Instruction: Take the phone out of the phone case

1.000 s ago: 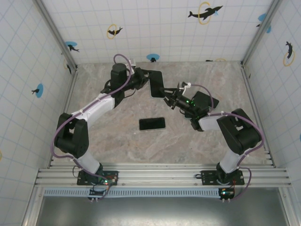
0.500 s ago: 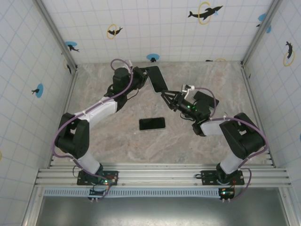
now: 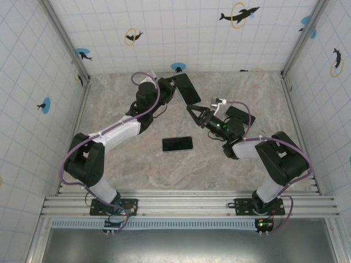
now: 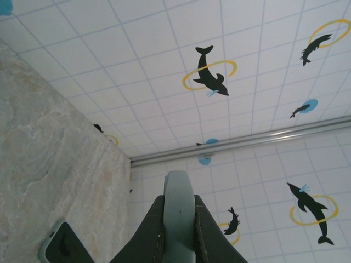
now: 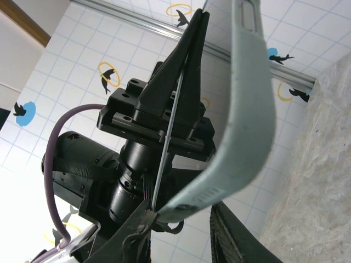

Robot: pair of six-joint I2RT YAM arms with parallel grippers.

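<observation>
Left claw: clenched on the phone case, holding it in the air over the far part of the desk, close to the back wall.
Left wrist view: the pale green edge of the case stands upright, pinched between the two dark fingers.
Phone case: pale grey-green rim with a dark face, tilted, with its lower corner pointing toward the right arm.
Right claw: raised just below that lower corner, pointing up at the case.
Right wrist view: the rounded corner of the case sits between the two fingers, which stand apart. They do not pinch it but only bracket it.
Phone: out of the case, lying flat with its dark face up near the middle of the desk, between the two arms and well apart from both claws.
Desk: a marbled beige surface.
</observation>
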